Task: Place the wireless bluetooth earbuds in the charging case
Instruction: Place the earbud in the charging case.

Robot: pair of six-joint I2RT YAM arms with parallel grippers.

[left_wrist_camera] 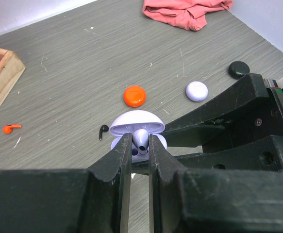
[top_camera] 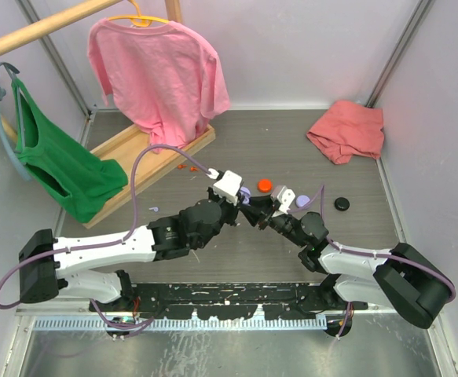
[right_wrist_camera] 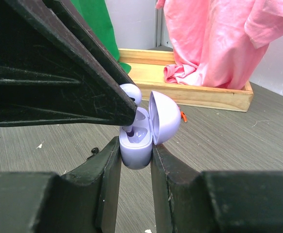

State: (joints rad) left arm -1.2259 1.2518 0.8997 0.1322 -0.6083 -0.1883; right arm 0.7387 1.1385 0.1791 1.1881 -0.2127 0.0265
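Observation:
My right gripper [right_wrist_camera: 135, 145] is shut on the base of a lilac charging case [right_wrist_camera: 137, 154], held off the table with its lid [right_wrist_camera: 164, 116] swung open. My left gripper [left_wrist_camera: 140, 141] is shut on a lilac earbud [left_wrist_camera: 142, 138] and holds it right over the open case [left_wrist_camera: 137, 122], its stem down at a well. From the right wrist the earbud's [right_wrist_camera: 132, 92] rounded top shows behind the left finger. Overhead, the two grippers [top_camera: 243, 201] [top_camera: 260, 212] meet at the table's middle. A black earbud [left_wrist_camera: 103, 131] and orange-red earbuds [left_wrist_camera: 9, 128] lie loose on the table.
Closed round cases lie beyond the grippers: orange [left_wrist_camera: 134, 96], lilac [left_wrist_camera: 197, 91] and black [left_wrist_camera: 239, 69]. A crumpled pink cloth [top_camera: 346, 132] sits at the back right. A wooden rack base [top_camera: 130, 157] with a hanging pink shirt [top_camera: 162, 71] and green top [top_camera: 64, 169] fills the back left.

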